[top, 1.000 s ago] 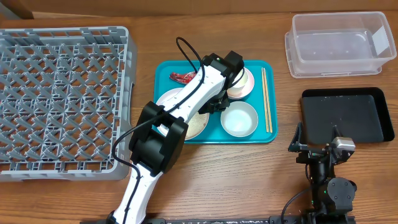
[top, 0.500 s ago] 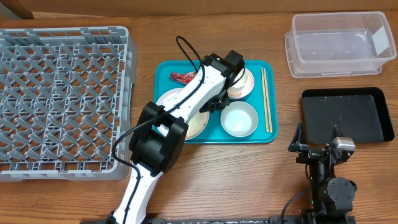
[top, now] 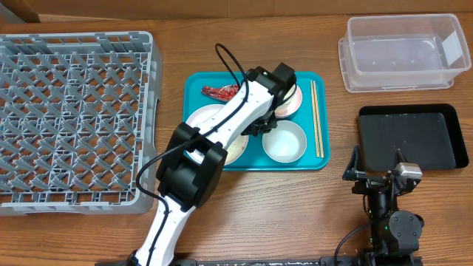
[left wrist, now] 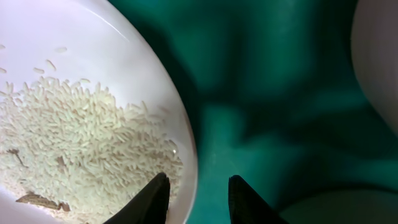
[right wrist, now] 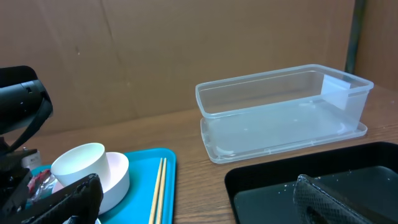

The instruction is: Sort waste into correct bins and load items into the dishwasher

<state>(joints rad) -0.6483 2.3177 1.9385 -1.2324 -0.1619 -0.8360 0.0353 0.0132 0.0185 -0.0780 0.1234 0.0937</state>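
In the left wrist view my left gripper [left wrist: 198, 186] stands open a little, its jaws on either side of the rim of the white plate [left wrist: 118, 43]. One finger is over the rice crumbs [left wrist: 81, 137]. The other is over the teal tray, and a strip of teal shows between it and the rim. From overhead the left gripper [top: 253, 127] sits between the plate [top: 203, 118] and the grey-blue bowl [top: 284, 142]. The red wrapper [top: 219, 91], the cup in the pink bowl [top: 293, 102] and the chopsticks [top: 316, 118] lie on the same tray. My right gripper [right wrist: 199, 199] is open and empty.
The grey dish rack [top: 70, 118] fills the left of the table. The clear tub [top: 403, 52] stands at the back right, with the black tray [top: 414, 137] in front of it. My right gripper [top: 377, 161] rests at the table's near edge, beside the black tray.
The left wrist has shifted slightly to the right over the tray. The right arm has not moved.
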